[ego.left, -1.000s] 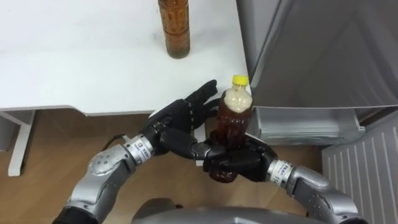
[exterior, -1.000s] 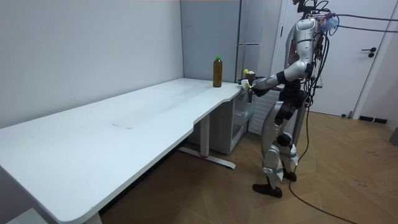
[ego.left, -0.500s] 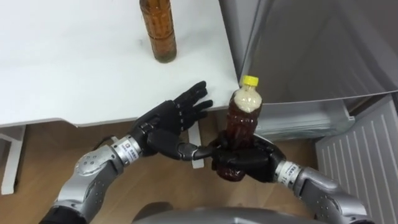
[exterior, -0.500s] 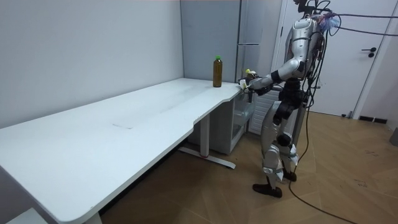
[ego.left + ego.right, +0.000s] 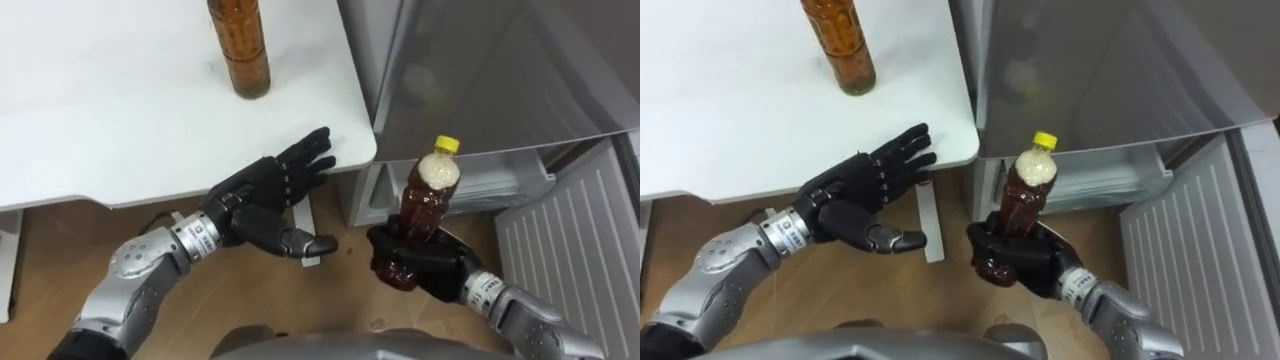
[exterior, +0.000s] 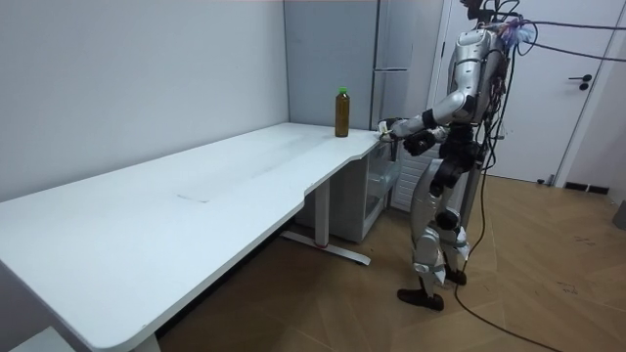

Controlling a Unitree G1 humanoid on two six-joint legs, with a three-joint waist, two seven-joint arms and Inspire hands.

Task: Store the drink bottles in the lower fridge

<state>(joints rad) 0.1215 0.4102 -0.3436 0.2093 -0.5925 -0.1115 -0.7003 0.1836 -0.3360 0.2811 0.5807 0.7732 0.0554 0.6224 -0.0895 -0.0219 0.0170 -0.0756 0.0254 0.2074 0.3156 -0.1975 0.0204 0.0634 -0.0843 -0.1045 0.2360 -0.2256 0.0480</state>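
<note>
Yellow-capped bottle (image 5: 425, 205) is in the right hand (image 5: 415, 265), fingers wrapped round its lower half. Long axis is near vertical, cap up. The lower fridge (image 5: 500, 185) opening sits just beyond and right of it, with the fridge door (image 5: 570, 260) swung open. Left hand (image 5: 265, 200) is flat and empty by the table (image 5: 100, 120) corner. The second bottle (image 5: 238, 50) stands on the table, top cut off. Shelf depth inside is hard to judge.

I hold a yellow-capped brown bottle (image 5: 427, 198), slightly tilted, lower right in the right robot hand (image 5: 418, 268); a second brown bottle (image 5: 240, 52) stands top centre on the worktop (image 5: 100, 110).
</note>
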